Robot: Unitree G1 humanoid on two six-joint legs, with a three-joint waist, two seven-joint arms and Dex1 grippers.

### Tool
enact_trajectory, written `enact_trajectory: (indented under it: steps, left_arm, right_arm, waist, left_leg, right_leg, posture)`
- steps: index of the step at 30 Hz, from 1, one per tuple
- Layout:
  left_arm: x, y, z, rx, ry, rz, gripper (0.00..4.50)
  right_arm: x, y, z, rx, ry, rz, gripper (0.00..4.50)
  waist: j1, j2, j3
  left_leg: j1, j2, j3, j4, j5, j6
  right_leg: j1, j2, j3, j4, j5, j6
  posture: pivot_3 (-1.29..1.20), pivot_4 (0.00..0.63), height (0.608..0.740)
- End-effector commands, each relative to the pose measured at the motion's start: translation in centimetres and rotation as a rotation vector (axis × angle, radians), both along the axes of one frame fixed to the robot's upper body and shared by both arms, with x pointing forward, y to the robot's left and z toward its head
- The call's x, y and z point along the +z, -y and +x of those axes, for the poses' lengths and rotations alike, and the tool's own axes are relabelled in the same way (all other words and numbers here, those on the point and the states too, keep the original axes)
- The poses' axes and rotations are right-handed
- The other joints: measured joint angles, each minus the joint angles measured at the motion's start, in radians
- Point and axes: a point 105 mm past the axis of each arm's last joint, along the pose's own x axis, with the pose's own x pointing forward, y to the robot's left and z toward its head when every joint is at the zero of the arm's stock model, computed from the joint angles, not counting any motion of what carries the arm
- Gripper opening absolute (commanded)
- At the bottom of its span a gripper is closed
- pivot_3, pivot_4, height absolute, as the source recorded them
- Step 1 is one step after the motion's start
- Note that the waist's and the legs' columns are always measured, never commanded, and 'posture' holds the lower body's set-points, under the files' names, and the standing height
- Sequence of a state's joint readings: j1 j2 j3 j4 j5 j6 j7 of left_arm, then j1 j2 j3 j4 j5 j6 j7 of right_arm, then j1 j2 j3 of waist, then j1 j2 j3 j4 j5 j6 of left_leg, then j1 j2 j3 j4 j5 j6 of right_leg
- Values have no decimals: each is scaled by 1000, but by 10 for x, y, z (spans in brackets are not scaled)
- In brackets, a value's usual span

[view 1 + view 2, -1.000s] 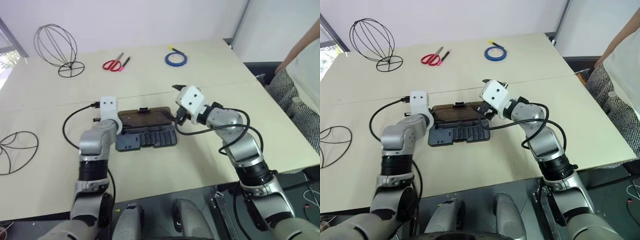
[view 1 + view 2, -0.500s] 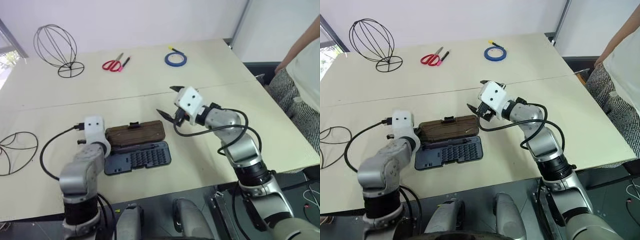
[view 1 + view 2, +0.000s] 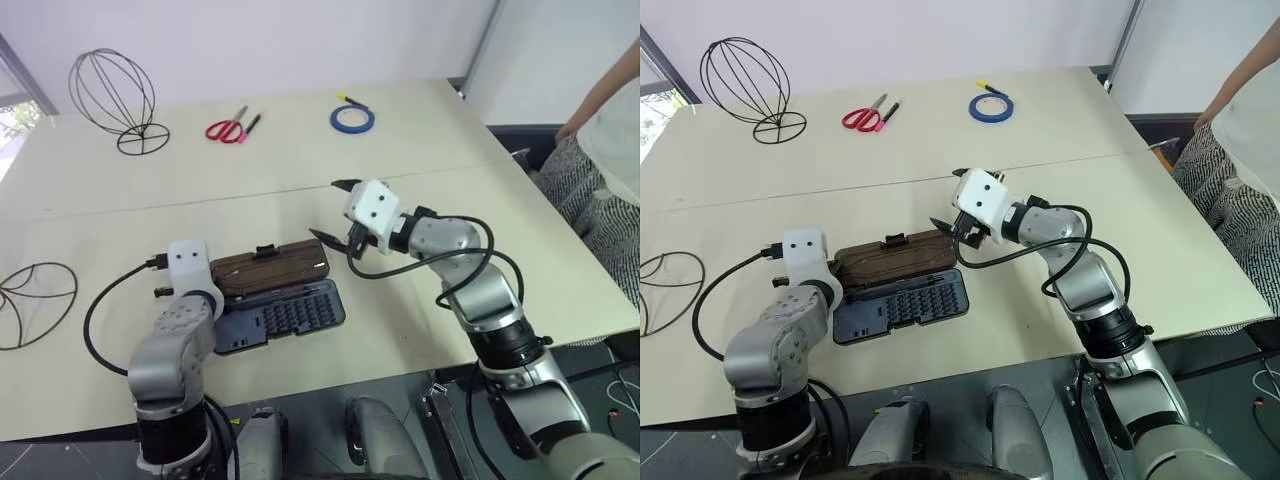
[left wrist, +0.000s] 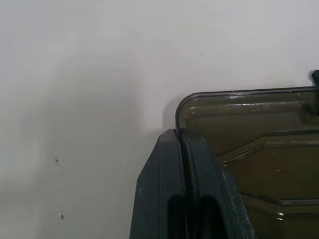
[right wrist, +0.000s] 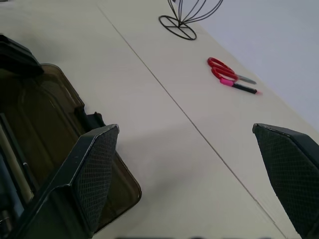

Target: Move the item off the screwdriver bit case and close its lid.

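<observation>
On the table point(image 3: 420, 330), the screwdriver bit case point(image 3: 280, 318) lies open, its lid point(image 3: 272, 266) raised along the far edge. Left gripper point(image 4: 185, 199) fingers are together at the lid's corner. Right gripper point(image 3: 332, 212) fingers are spread wide above the lid's other end. 1 wire frame point(image 3: 22, 300) lies at the table's left edge.

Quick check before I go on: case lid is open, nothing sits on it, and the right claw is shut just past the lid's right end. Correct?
Not quite. The right claw is open, its fingers spread wide, as the right wrist view shows. The rest holds: the lid of the screwdriver bit case is open with nothing on it, and that claw hovers just past the lid's right end.
</observation>
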State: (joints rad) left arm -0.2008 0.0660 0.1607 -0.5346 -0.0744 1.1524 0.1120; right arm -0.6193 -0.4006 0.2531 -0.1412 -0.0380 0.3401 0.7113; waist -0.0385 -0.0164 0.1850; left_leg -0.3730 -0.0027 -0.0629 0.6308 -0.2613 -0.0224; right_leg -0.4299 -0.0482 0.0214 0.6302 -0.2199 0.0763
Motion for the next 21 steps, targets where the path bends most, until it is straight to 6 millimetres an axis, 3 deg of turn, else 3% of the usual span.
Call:
enact_trajectory:
  steps: [1,4,9,12,21]
  left_arm:
    - [16,9,7,-83,93,26,558]
    - [20,13,9,-120,117,49,1658]
    - [20,12,5,-109,125,53,4279]
    - [26,11,5,-116,165,58,4454]
    - [115,3,22,-332,574,173,4454]
  right_arm:
    - [12,-5,-2,23,44,6,4500]
    - [13,-6,-1,24,46,7,4500]
    - [14,-7,0,26,51,7,4500]
    - [14,-8,0,27,52,8,4500]
    - [8,-15,2,45,27,26,4500]
  waist:
    - [2,0,0]
    - [4,0,0]
    - [3,0,0]
    - [3,0,0]
    - [10,-1,1]
  left_leg:
    - [0,0,0,0,0,0]
    - [0,0,0,0,0,0]
    - [0,0,0,0,0,0]
    - [0,0,0,0,0,0]
    - [0,0,0,0,0,0]
  right_leg:
    - [0,0,0,0,0,0]
    - [0,0,0,0,0,0]
    - [0,0,0,-1,0,0]
    - [0,0,0,0,0,0]
    - [0,0,-1,-1,0,0]
  posture:
    - [0,150,740]
    - [0,150,740]
    - [0,150,740]
    - [0,150,740]
    - [0,150,740]
